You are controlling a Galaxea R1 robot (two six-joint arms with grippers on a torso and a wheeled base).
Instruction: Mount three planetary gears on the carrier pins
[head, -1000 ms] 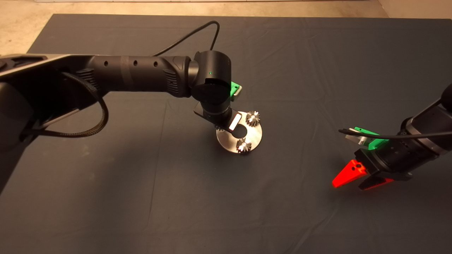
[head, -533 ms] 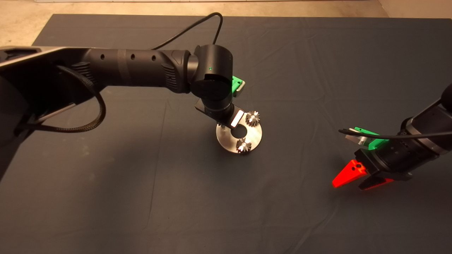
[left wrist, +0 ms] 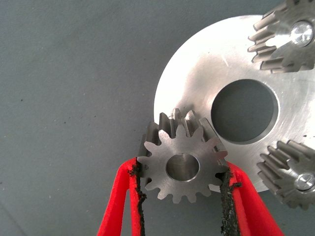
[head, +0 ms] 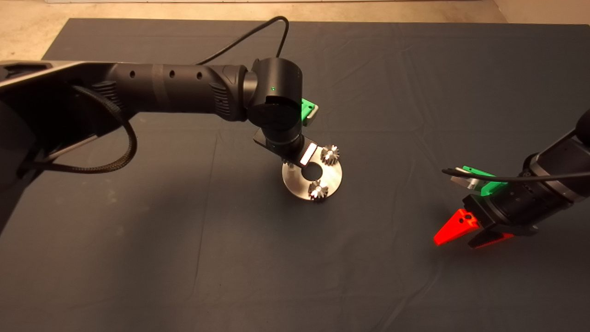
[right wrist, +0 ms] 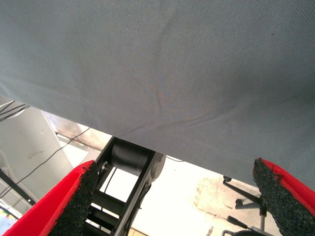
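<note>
left end effector (left wrist: pixel 182 189) pinches third planetary gear (left wrist: pixel 182 167) over the disc (left wrist: pixel 197 78) rim; head view hides it. right end effector (head: pixel 465 233) spread, parked.

Your two arms, black with green and red ends

Your left arm (head: pixel 175 94) is a black tube with small round holes, a braided cable looping beneath and a green dot on the wrist joint. Left gripper (left wrist: pixel 182 196): red fingers (left wrist: pixel 115 206) with frayed black pads. Right gripper (head: pixel 465 233): green mount, red pointed fingers, a thin black cable across it.
</note>
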